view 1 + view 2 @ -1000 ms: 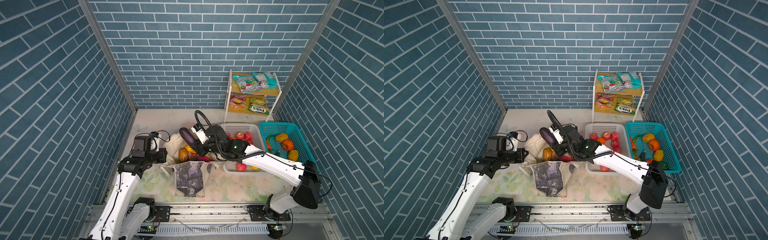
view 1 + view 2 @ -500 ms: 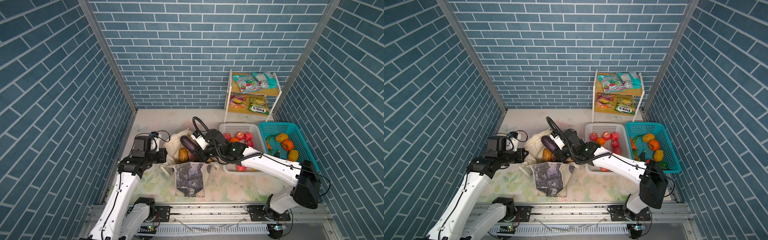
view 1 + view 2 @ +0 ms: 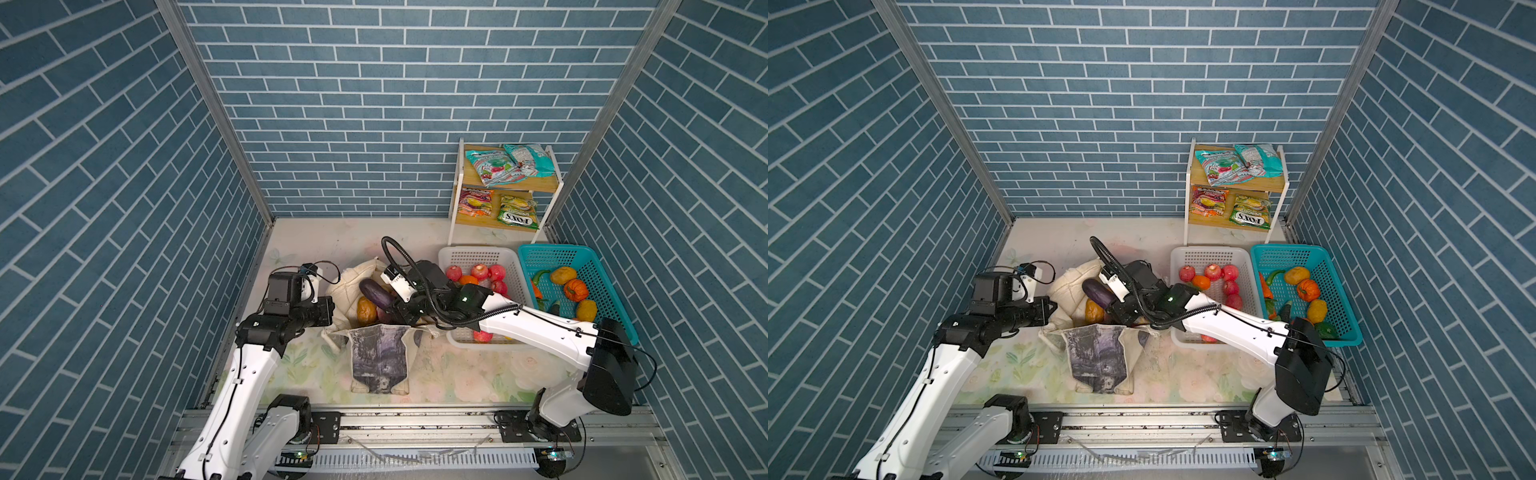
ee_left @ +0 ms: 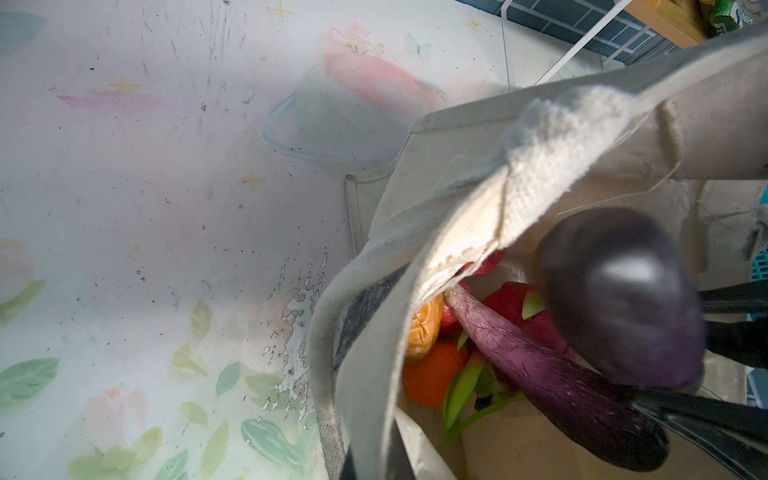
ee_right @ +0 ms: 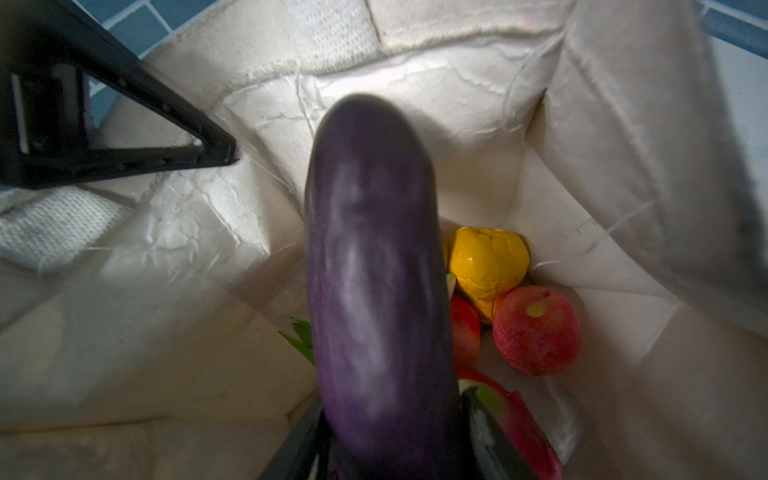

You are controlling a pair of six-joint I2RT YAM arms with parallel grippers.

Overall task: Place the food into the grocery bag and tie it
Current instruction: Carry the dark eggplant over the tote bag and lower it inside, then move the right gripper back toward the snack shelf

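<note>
The aubergine (image 3: 376, 292) has been lowered into the mouth of the grocery bag (image 3: 379, 357) with the right gripper (image 3: 394, 309) at its end, one finger (image 5: 216, 156) beside it: whether the fingers clamp it cannot be told. The rim is pinched by the closed left gripper (image 3: 328, 309).

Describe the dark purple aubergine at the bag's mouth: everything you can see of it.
The aubergine is long, rounded and dark purple, with smooth glossy skin that looks like plastic. It slants over the open mouth of the grocery bag, blunt end raised, its other end between the fingers of the right gripper. Both wrist views blur it, so whether the fingers clamp it cannot be told. A red apple and a yellow fruit lie below it in the bag.
</note>
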